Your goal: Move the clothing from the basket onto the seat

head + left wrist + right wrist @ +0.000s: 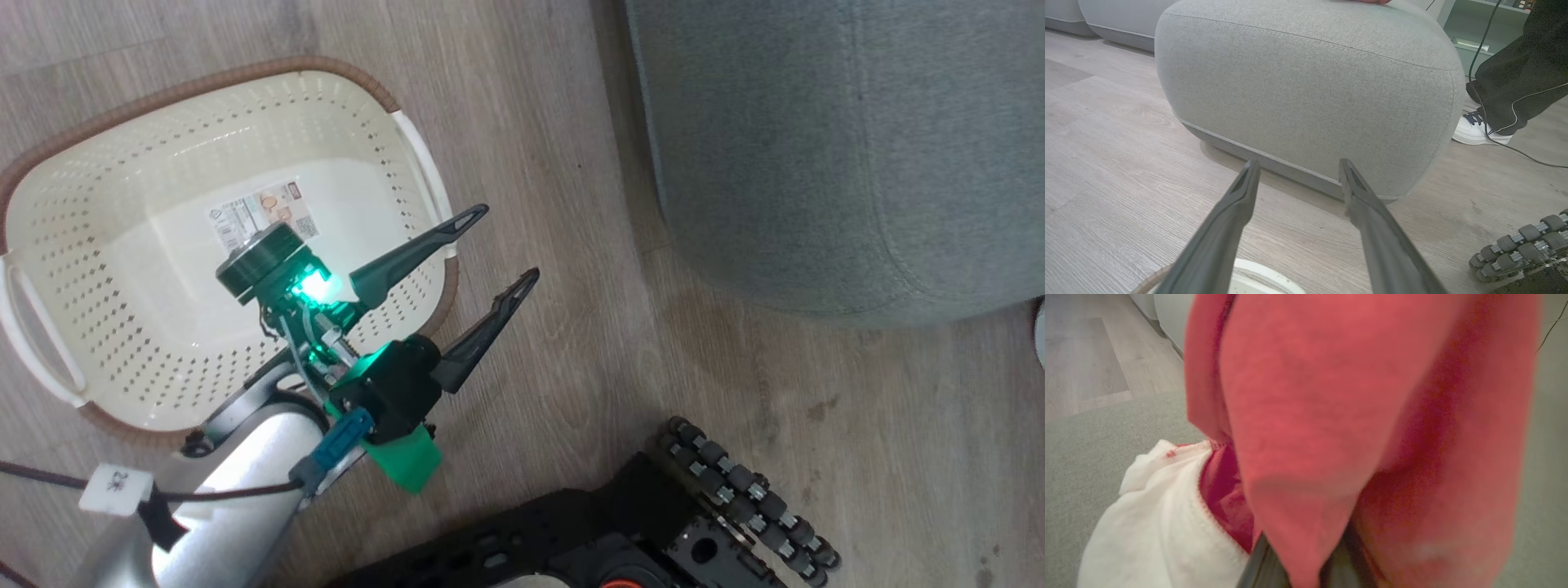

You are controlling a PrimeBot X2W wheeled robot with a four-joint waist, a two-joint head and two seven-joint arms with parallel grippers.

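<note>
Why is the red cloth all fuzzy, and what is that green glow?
Right wrist view: the red clothing hangs right against the lens, so it blurs; the white piece farther off looks sharper. Head view: a green light glows behind the left gripper, and the pale forearm shines with glare. Left wrist view: sharp and evenly lit.

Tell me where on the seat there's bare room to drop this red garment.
In the right wrist view, bare seat lies left of the white piece, up to the floor edge. It is crowded around the red garment, where red and white fabric bunch together.
</note>
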